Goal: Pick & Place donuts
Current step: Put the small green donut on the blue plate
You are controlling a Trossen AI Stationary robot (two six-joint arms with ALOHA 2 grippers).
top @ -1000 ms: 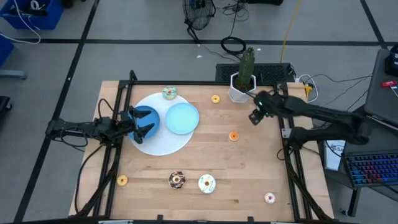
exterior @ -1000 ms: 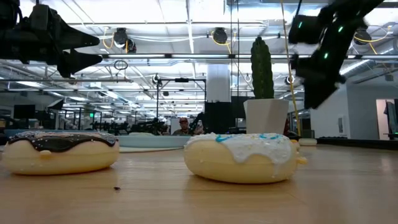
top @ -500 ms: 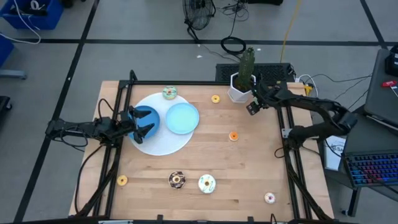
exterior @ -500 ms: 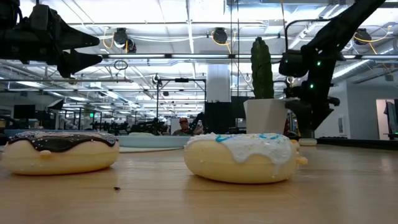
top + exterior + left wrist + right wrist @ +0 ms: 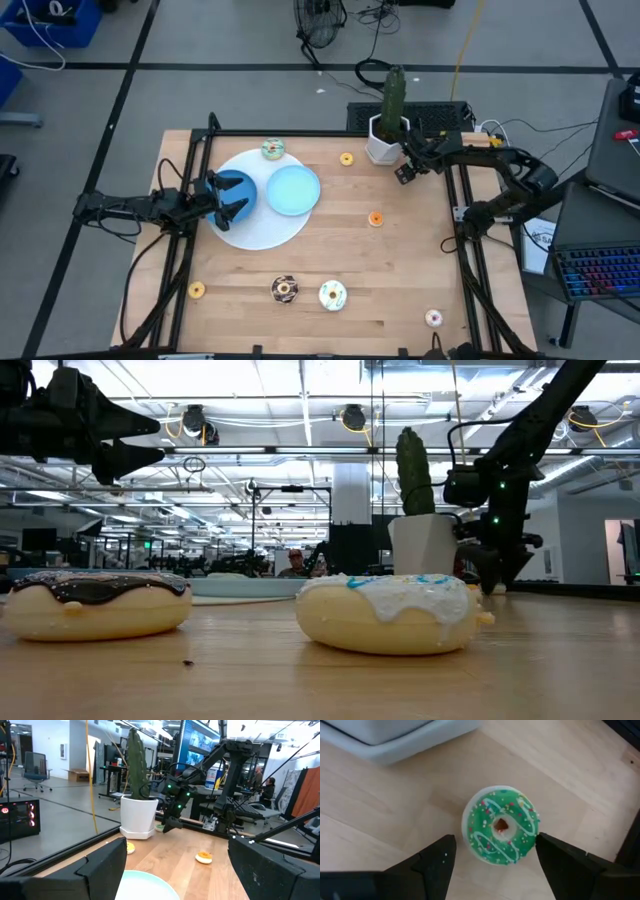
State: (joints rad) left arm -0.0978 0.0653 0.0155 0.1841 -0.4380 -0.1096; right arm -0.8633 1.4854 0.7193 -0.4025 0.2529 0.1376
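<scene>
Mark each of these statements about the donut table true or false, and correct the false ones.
1. The right gripper is open over a green-iced donut. True.
2. That donut is lifted off the table. False: it lies on the wood.
3. The left gripper hovers over the dark blue bowl. True.
4. The light blue plate holds a donut. False: it holds none.
5. The cactus pot stands beside the right gripper. True.
</scene>
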